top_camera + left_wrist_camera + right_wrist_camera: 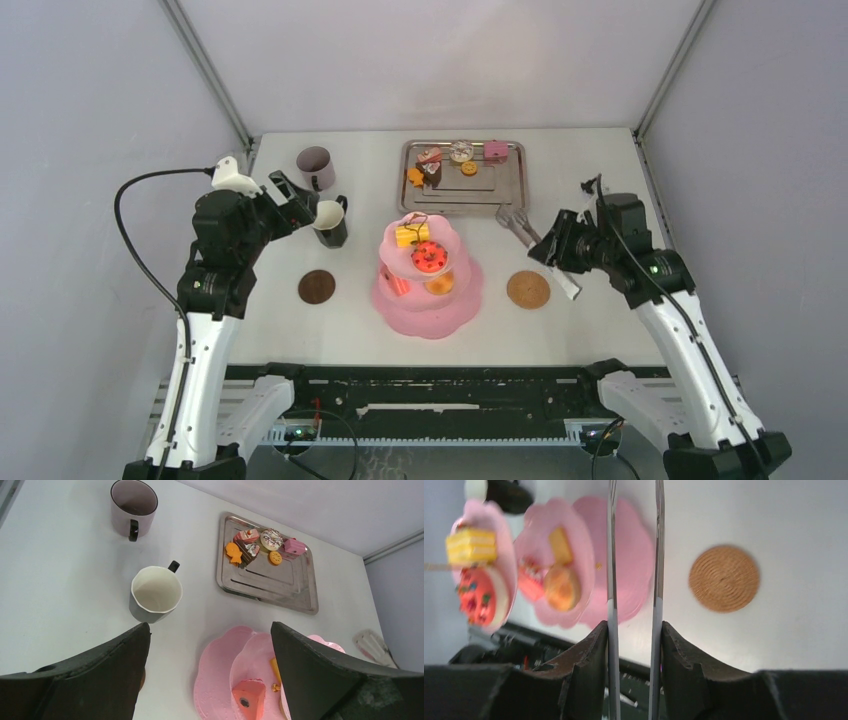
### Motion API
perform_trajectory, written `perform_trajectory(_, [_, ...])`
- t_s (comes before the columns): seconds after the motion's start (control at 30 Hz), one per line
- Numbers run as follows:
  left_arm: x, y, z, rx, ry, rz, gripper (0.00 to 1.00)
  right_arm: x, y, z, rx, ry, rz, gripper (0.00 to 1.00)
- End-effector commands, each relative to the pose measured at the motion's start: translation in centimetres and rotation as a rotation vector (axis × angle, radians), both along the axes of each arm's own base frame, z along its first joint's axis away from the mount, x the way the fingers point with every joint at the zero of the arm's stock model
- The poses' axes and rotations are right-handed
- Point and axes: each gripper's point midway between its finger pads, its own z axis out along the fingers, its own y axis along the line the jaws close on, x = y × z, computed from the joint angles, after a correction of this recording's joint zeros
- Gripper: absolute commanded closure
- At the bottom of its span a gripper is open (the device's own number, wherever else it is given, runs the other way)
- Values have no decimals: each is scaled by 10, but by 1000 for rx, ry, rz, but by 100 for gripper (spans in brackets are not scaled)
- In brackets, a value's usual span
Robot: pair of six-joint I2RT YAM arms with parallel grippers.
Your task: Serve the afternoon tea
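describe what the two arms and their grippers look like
Both arms have white lower links and black joints above. The left arm trails a looping black cable and carries a white housing near its wrist. The right arm shows a small green light. The left gripper and right gripper have black, wedge-shaped fingers.

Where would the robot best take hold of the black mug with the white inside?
Probably by the wall of the black mug, one finger inside the rim, coming from the near left: it stands upright with its handle pointing away from the open left gripper.
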Motion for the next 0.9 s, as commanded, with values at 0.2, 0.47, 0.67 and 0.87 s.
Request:
perform_trajectory(0.2, [5,7,22,22,-57,19,6,140,-19,21,-285,-201,-174,53])
perform_trajectory(0.47, [12,11,20,23,-41,37,6,225,-5,-10,-375,-142,-130,49])
perform_trajectory(0.67, [19,16,19,33,-30,55,6,274,2,-26,-298,-118,-142,50])
perform_trajectory(0.87, [27,20,18,35,-14,71,6,314,1,-37,-244,-89,-146,51])
